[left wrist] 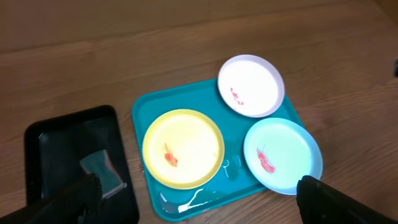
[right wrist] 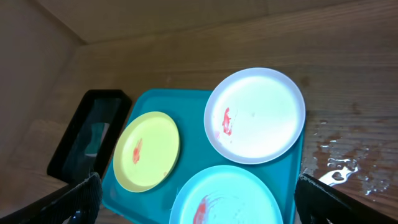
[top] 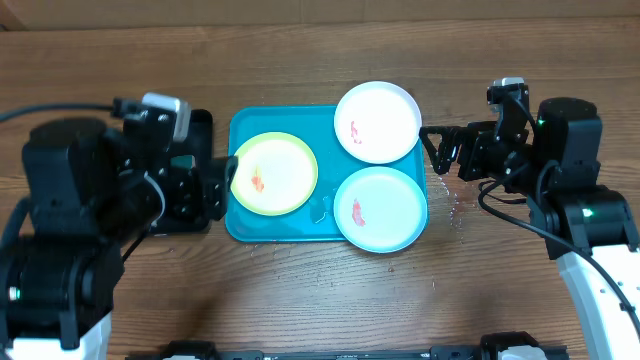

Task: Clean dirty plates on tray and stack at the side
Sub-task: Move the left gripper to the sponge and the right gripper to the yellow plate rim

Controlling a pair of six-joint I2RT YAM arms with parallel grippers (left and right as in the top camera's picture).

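Observation:
The teal-blue tray (top: 244, 226) lies mid-table and holds three smeared plates: a yellow-green plate (top: 275, 172) at left, a white plate (top: 377, 121) at back right, and a pale blue-mint plate (top: 381, 208) at front right overhanging the rim. They also show in the left wrist view (tray (left wrist: 144, 106), yellow-green (left wrist: 183, 148), white (left wrist: 251, 85), mint (left wrist: 283, 155)) and the right wrist view (tray (right wrist: 186, 106), yellow-green (right wrist: 148, 151), white (right wrist: 255, 115), mint (right wrist: 227, 196)). My left gripper (top: 226, 182) is open and empty at the tray's left edge. My right gripper (top: 437, 150) is open and empty, right of the tray.
A black tray (left wrist: 50, 137) left of the teal tray holds a sponge (left wrist: 102, 168); it also shows in the right wrist view (right wrist: 81, 137). White glare streaks (left wrist: 186, 204) lie on the teal tray's front. Water spots (right wrist: 339, 158) wet the wood right of the tray.

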